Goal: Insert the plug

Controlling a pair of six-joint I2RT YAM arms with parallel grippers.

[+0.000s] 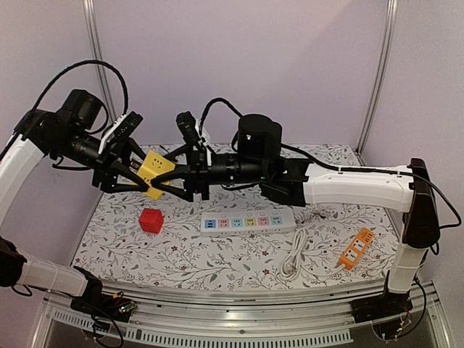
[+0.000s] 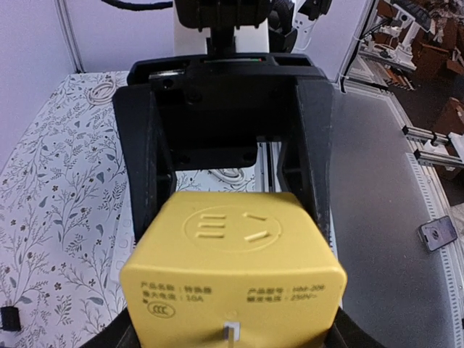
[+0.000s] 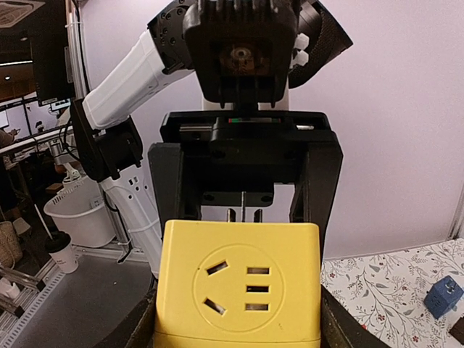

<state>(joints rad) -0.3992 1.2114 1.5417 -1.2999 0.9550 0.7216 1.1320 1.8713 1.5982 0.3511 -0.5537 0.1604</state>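
Observation:
The plug is a yellow cube adapter (image 1: 156, 168) held in mid-air above the table's left side, between both grippers. My left gripper (image 1: 145, 178) comes in from the left and is shut on it. In the left wrist view the cube (image 2: 232, 268) fills the space between its fingers, with a metal prong at the bottom edge. My right gripper (image 1: 169, 178) reaches in from the right, and its fingers press the cube's sides. The right wrist view shows the cube's socket face (image 3: 239, 286) and prongs on its far side. The white power strip (image 1: 249, 223) lies on the table below.
A red cube adapter (image 1: 151, 220) sits on the floral tablecloth left of the strip. An orange power strip (image 1: 357, 249) lies at the right with a white coiled cable (image 1: 293, 261) beside it. A blue cube (image 3: 444, 296) shows in the right wrist view.

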